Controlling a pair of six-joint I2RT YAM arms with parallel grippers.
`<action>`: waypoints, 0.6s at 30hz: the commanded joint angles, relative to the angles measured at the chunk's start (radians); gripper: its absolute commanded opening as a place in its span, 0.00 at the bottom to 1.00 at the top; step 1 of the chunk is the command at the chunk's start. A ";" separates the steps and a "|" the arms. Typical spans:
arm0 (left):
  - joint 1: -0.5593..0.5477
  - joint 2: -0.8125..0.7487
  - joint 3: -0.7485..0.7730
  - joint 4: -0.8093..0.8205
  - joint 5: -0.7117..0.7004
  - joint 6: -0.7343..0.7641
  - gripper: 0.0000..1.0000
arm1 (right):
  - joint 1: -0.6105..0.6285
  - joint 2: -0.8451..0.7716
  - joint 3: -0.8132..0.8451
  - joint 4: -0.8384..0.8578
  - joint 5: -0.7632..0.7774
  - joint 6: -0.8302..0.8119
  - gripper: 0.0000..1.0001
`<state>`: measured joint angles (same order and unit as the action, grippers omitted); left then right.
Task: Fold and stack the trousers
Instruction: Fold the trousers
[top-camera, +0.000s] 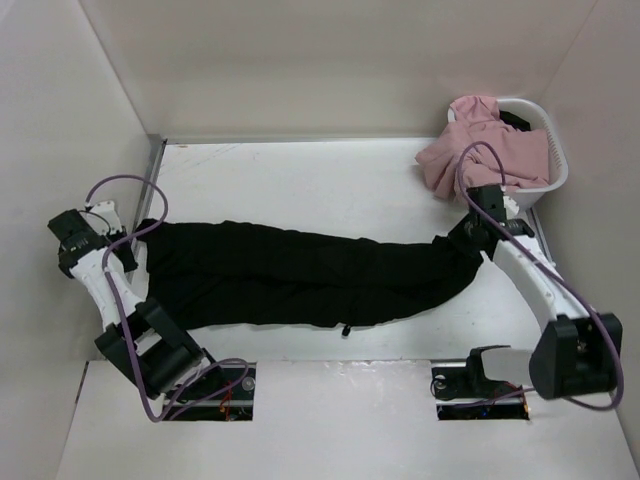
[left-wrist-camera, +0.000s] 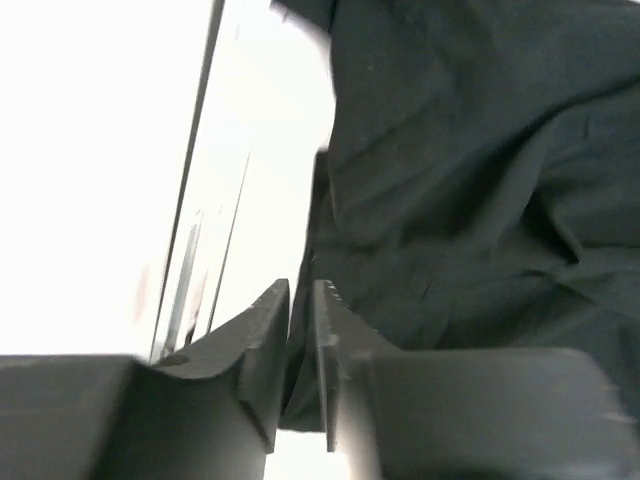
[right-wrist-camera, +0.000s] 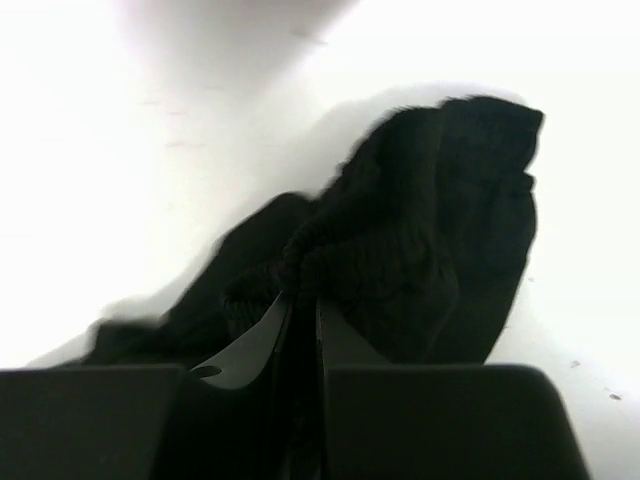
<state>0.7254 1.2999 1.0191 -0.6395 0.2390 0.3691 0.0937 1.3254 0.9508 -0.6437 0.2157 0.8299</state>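
**Obscured and unresolved regions**

Top view: the fingertips of the left gripper (top-camera: 137, 255) and the right gripper (top-camera: 466, 244) are hidden under the wrist housings. Left wrist view: the trousers (left-wrist-camera: 480, 180) are cut off by the top and right edges and blurred at the upper corner. Right wrist view: the black cloth between the fingers (right-wrist-camera: 255, 345) cannot be told from shadow. The basket (top-camera: 556, 172) is largely covered by pink garments (top-camera: 490, 150). A dark item (top-camera: 515, 121) behind them is not identifiable.

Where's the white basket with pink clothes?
In the overhead view, the white plastic laundry basket sits in the far right corner of the table, beyond the right gripper.
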 joint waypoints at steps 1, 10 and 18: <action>0.055 0.009 0.048 -0.159 0.034 0.062 0.21 | 0.030 -0.109 -0.050 0.122 -0.035 -0.032 0.00; -0.046 0.050 0.156 -0.140 0.125 0.169 0.63 | 0.036 -0.180 -0.172 0.196 -0.067 0.011 0.00; -0.514 0.176 0.033 0.250 -0.248 0.381 0.66 | 0.050 -0.190 -0.164 0.190 -0.059 -0.035 0.00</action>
<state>0.2665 1.4269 1.0966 -0.5400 0.1474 0.6193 0.1280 1.1553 0.7696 -0.5011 0.1593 0.8219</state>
